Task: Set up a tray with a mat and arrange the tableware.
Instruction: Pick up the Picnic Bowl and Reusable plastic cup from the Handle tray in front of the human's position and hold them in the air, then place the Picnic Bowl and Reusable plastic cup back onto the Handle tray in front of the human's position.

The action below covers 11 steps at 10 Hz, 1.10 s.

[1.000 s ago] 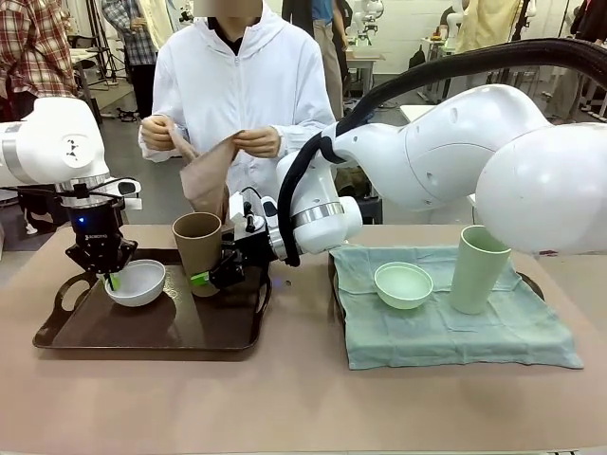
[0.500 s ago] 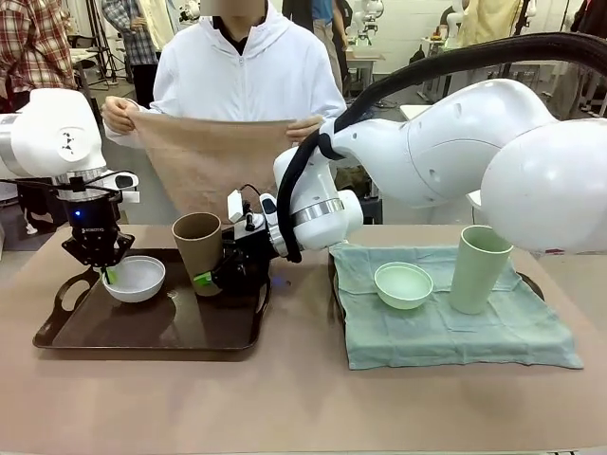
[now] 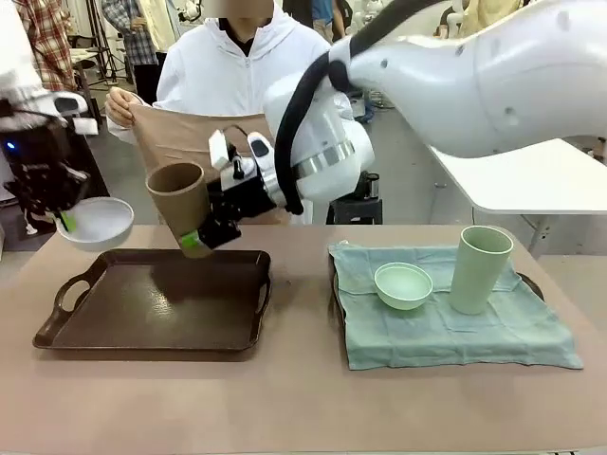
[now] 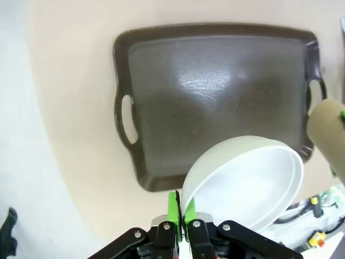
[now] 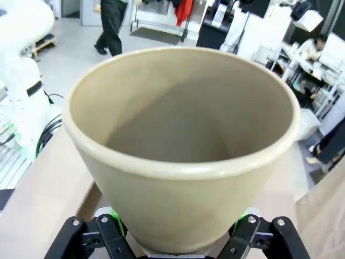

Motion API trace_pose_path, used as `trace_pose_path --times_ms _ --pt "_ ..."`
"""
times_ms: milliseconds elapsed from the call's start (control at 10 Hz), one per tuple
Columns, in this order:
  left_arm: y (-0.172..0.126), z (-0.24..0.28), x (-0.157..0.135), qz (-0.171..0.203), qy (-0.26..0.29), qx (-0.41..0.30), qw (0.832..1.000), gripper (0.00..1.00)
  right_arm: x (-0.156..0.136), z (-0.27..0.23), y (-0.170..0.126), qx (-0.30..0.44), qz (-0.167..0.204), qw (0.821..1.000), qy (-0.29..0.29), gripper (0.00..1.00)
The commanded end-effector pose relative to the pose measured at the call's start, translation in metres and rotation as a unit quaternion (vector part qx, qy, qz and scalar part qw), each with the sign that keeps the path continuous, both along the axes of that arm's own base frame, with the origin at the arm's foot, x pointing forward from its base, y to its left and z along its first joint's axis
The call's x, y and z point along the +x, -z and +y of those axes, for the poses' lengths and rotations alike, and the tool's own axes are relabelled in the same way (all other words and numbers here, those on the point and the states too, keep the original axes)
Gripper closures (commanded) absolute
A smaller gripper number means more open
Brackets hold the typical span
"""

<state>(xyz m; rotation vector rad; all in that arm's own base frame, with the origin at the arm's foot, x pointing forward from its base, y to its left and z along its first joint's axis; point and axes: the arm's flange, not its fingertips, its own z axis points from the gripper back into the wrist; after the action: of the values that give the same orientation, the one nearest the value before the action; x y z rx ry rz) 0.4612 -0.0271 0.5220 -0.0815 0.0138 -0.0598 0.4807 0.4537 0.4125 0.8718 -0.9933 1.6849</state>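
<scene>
Lifted off the tray (image 3: 152,308), the white bowl (image 3: 97,222) hangs rim-pinched in the left tool (image 4: 181,210); the right tool (image 3: 197,239) clamps the brown tumbler (image 3: 178,201). That thin pinch may slip.

The brown mat (image 3: 175,137) is partly hidden behind the brown tumbler (image 3: 178,209) and the right arm (image 3: 322,142).

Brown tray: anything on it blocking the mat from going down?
The brown tray is bare. But the brown tumbler, held in the right gripper, hangs above its far edge, in front of the person's mat.
</scene>
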Motion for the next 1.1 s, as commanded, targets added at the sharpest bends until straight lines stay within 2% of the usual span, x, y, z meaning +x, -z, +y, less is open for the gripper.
trace_pose_path --times_ms 0,200,300,400,500,1000 --pt "-0.023 -0.002 -0.028 -0.032 0.013 -0.018 0.999 1.0 -0.024 0.0 -0.037 -0.004 -0.028 1.0 0.006 1.0" --pt "-0.055 -0.005 -0.044 -0.052 0.009 -0.023 0.998 1.0 -0.035 0.003 -0.074 0.026 -0.046 0.999 0.011 1.0" --pt "-0.064 -0.005 -0.048 -0.056 0.004 -0.026 0.998 1.0 -0.035 0.001 -0.084 0.037 -0.047 0.998 0.018 1.0" --pt "-0.063 -0.003 -0.046 -0.059 -0.005 -0.027 0.998 1.0 -0.027 -0.009 -0.083 0.039 -0.053 0.998 0.023 1.0" --pt "-0.068 -0.003 -0.046 -0.058 0.004 -0.008 0.998 1.0 -0.034 0.009 -0.089 0.03 -0.054 0.998 0.0 1.0" --pt "-0.068 -0.003 -0.046 -0.058 0.004 -0.008 0.998 1.0 -0.034 0.009 -0.089 0.03 -0.054 0.998 0.0 1.0"
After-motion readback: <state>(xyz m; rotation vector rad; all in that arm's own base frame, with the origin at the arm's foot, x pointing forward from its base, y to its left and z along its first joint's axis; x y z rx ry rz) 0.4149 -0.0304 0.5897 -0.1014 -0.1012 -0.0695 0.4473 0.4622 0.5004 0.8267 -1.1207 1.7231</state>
